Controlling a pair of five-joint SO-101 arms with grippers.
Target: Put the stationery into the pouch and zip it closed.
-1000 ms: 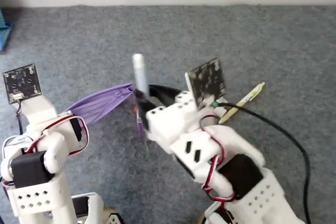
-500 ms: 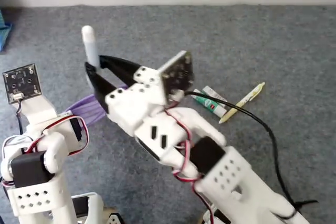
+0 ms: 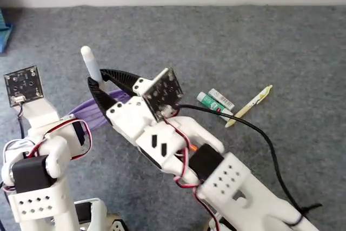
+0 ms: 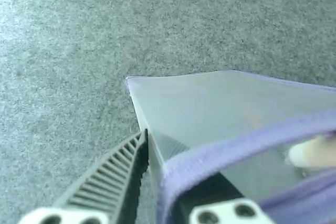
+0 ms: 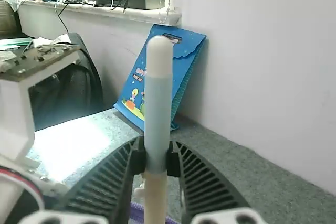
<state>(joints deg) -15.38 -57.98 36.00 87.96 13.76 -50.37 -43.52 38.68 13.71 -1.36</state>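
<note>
I am judging this to be the step of feeding the marker into the pouch. To do it well, my left gripper [image 4: 157, 169] should be holding the pouch [image 3: 92, 113] by its rim, lifted and steady, so the purple zip edge is gaping rather than folding flat. My right gripper [image 3: 98, 82], showing over the pouch in the high view, is carrying the marker [image 3: 90, 64] nearly upright. I am thinking it wants tipping until its lower end is aiming into the opening, then sliding in along the pouch's length, and only then being let go. Letting go too high is risking a bounce onto the grey mat [image 3: 243, 41].

My left jaws are pinching the pouch near its mouth. In the left wrist view the ribbed finger is lying against the translucent wall just below the zip band, with the other jaw on the far side of that wall. My right jaws are clamping the marker around its barrel, with the capped end standing well above the fingers.

Farther right, a green-and-white tube [image 3: 214, 103] and a yellow pen [image 3: 250, 104] are lying on the mat just beside each other. They are well apart from the pouch and are not yet packed.
</note>
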